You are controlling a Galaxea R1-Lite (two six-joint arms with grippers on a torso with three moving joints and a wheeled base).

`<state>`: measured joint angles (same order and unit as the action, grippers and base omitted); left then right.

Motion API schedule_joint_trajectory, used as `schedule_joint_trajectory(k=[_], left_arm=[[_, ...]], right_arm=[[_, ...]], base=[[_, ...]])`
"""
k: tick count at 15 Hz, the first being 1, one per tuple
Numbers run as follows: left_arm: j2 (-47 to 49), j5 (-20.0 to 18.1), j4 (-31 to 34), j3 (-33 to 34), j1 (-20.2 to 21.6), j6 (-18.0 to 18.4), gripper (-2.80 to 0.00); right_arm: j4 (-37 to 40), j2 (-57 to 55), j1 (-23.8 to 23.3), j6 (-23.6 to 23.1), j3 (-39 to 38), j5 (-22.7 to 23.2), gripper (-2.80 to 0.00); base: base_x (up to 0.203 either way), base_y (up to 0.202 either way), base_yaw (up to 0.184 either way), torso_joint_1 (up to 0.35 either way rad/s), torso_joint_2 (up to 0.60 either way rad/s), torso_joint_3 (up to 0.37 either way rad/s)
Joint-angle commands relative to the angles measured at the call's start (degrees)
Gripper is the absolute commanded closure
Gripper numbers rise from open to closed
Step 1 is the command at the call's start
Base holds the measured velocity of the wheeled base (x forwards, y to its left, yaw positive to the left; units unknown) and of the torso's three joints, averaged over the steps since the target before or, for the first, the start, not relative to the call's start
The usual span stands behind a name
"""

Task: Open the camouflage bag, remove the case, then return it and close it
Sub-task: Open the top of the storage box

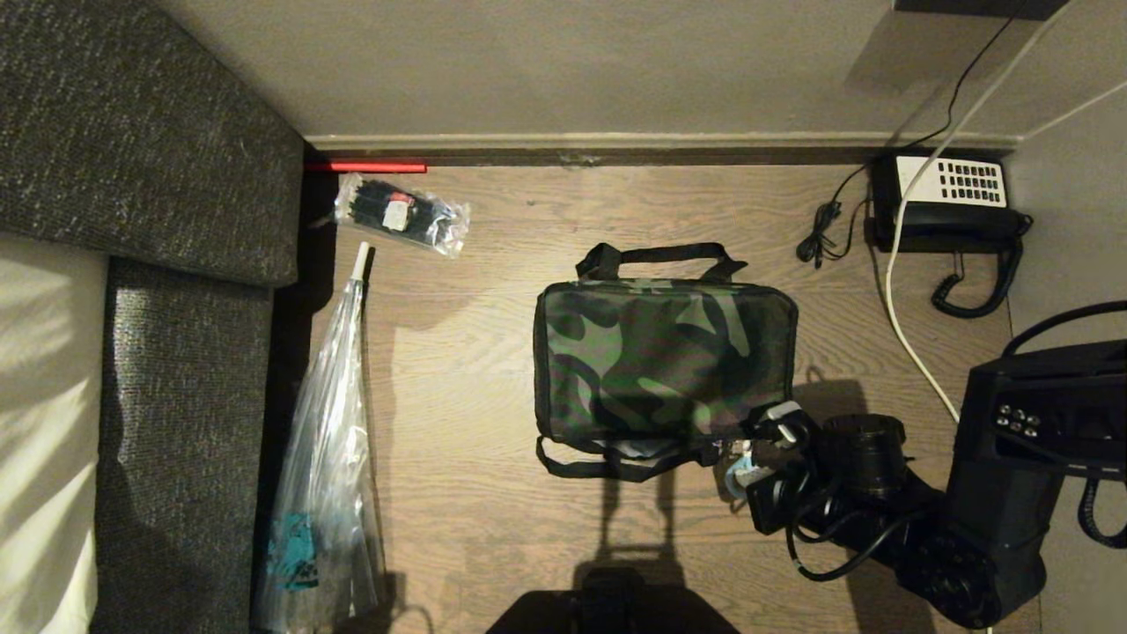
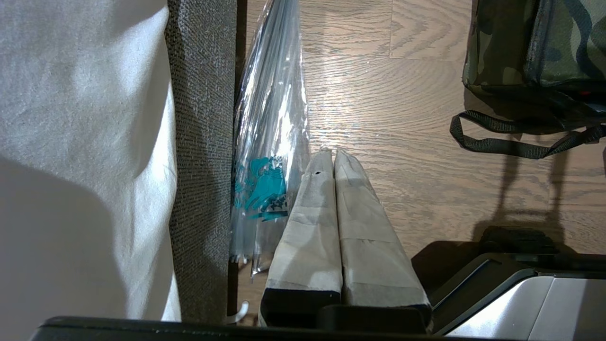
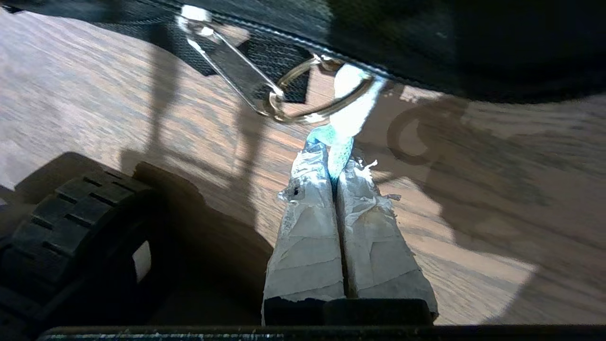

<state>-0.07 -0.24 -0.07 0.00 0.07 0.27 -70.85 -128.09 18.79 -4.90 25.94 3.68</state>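
The camouflage bag (image 1: 665, 357) lies flat on the wood floor with its lid down and a black strap handle on each long side. At its near right corner my right gripper (image 1: 748, 453) is shut on a white and teal pull tab (image 3: 348, 118). The tab hangs from a metal ring (image 3: 322, 102) linked to the zip puller (image 3: 232, 71) on the bag's edge (image 3: 426, 42). In the right wrist view the taped fingertips (image 3: 307, 170) pinch the tab's end. My left gripper (image 2: 330, 154) hangs shut and holds nothing, left of the bag (image 2: 558, 42). The case is out of view.
A long clear plastic umbrella (image 1: 330, 458) lies along the grey upholstered furniture (image 1: 176, 176) at the left. A small clear packet of black items (image 1: 401, 211) sits near the back wall. A desk telephone (image 1: 955, 198) with cords stands at the back right. My base wheel (image 3: 71, 227) is close by.
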Motion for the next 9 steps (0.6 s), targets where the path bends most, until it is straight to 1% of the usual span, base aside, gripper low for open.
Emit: schedule_joint_trajectory(k=[1,9], left_arm=[[0.07,-0.02,-0.01,0.09,0.01,0.0,0.0],[0.07,-0.02,-0.01,0.09,0.07,0.0,0.0]], right_arm=[[-0.52,0.03,-1.3,-0.28,0.25,0.02,0.0],[-0.52,0.56,-2.9,-0.28,0.62,0.02,0.0]], base=[[0.0,0.0,0.0,0.0,0.0,0.0],[0.0,0.0,0.0,0.0,0.0,0.0]])
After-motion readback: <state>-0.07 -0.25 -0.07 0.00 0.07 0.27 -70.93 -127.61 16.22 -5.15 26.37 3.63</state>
